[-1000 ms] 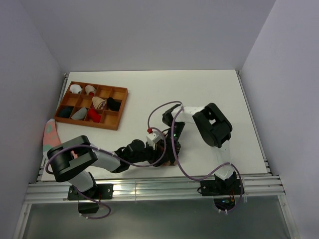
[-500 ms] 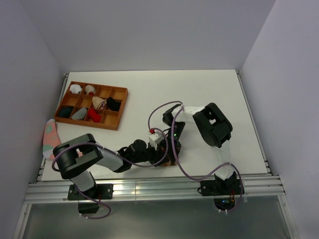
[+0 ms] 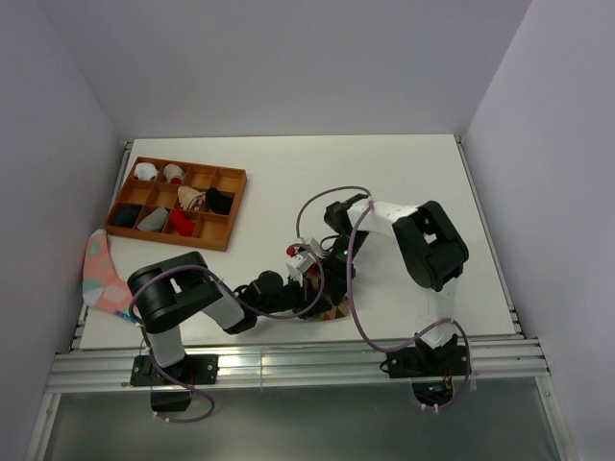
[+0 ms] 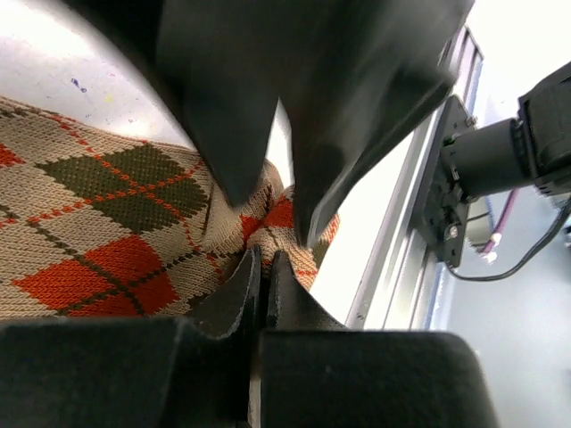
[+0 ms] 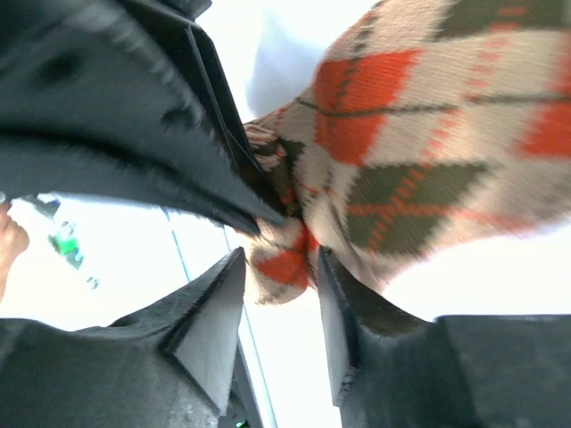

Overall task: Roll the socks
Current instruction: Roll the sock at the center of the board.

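Watching from the overhead view, I see both arms folded inward so that their wrists meet over the near edge of the white table [image 3: 404, 173], just ahead of the aluminium rail [image 3: 288, 363]. The argyle sock [image 4: 107, 232] lies flat there, tan-brown with red-orange and olive diamonds, and one end is gathered into a small bunch where the two grippers come together. On the left wrist camera, the left gripper [image 4: 260, 259] has its fingers pressed almost together, with only a sliver between them, nipping the gathered fabric at their tips. On the right wrist camera, the right gripper [image 5: 279, 259] sits at a narrow gap with the bunched end of the sock filling the space between its fingers. The grippers face each other, and each shows as a dark blur in the other's camera. Well apart at the far left, a wooden divided tray [image 3: 192, 166] holds small fabric bundles [image 3: 180, 222] in several compartments. A pink sock [image 3: 99, 269] lies at the table's left edge.
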You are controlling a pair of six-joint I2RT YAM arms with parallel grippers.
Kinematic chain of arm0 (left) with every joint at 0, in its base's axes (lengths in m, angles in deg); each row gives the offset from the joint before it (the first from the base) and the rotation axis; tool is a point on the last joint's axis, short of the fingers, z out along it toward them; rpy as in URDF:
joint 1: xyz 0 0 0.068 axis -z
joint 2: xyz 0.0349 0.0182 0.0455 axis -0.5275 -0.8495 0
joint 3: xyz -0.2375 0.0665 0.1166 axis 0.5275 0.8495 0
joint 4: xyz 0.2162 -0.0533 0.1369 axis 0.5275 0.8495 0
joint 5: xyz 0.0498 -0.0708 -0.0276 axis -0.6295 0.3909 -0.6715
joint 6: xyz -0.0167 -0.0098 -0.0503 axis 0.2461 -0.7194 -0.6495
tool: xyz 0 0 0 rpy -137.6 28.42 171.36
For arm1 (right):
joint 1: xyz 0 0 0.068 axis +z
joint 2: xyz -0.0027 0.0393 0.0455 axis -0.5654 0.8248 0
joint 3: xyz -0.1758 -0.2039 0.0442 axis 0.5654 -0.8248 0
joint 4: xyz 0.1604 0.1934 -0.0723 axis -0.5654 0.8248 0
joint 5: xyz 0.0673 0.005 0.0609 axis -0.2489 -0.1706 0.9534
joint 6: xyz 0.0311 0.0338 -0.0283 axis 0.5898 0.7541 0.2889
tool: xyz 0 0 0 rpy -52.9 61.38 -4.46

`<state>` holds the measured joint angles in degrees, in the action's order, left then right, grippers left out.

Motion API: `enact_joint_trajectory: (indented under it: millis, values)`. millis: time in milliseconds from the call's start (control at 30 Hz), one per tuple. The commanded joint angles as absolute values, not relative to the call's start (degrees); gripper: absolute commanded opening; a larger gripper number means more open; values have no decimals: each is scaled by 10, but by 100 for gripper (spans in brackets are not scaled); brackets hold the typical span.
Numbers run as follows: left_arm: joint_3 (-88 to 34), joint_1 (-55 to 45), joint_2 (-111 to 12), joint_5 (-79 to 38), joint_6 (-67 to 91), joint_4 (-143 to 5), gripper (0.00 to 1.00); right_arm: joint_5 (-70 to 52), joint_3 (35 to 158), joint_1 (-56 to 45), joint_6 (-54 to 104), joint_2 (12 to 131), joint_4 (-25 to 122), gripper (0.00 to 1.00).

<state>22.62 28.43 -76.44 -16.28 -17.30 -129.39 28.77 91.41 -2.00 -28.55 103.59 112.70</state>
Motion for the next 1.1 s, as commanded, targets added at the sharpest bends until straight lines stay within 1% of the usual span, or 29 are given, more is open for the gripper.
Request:
enact_joint_trajectory:
  millis: [0, 100, 200, 267, 433, 567, 600, 667, 767, 800, 933, 1067]
  values:
    - [253, 282, -805, -146, -205, -1250, 0, 293, 901, -53, -272, 968, 1085, 47]
    - [267, 272, -818, -135, -222, -1277, 0, 288, 883, -69, -264, 929, 1071, 48]
    - [268, 263, -823, -132, -242, -1271, 0, 283, 859, -91, -262, 892, 1052, 48]
    - [262, 256, -818, -128, -257, -1242, 0, 267, 831, -103, -268, 865, 1031, 48]
    - [235, 242, -802, -110, -290, -1128, 0, 223, 766, -103, -277, 738, 957, 49]
    - [215, 219, -812, -71, -311, -1083, 0, 190, 701, -100, -299, 640, 905, 53]
    - [211, 215, -815, -67, -316, -1069, 0, 180, 690, -93, -299, 607, 895, 53]
    - [195, 206, -820, -54, -318, -1027, 0, 176, 663, -81, -305, 580, 875, 56]
    - [167, 200, -828, -57, -310, -967, 0, 148, 626, -42, -301, 550, 846, 57]
    - [162, 199, -833, -58, -305, -935, 0, 137, 617, -12, -299, 543, 824, 58]
    - [138, 184, -857, -49, -294, -887, 0, 80, 564, 65, -284, 536, 768, 58]
    - [132, 171, -868, -40, -282, -874, 0, 59, 552, 98, -292, 547, 743, 58]
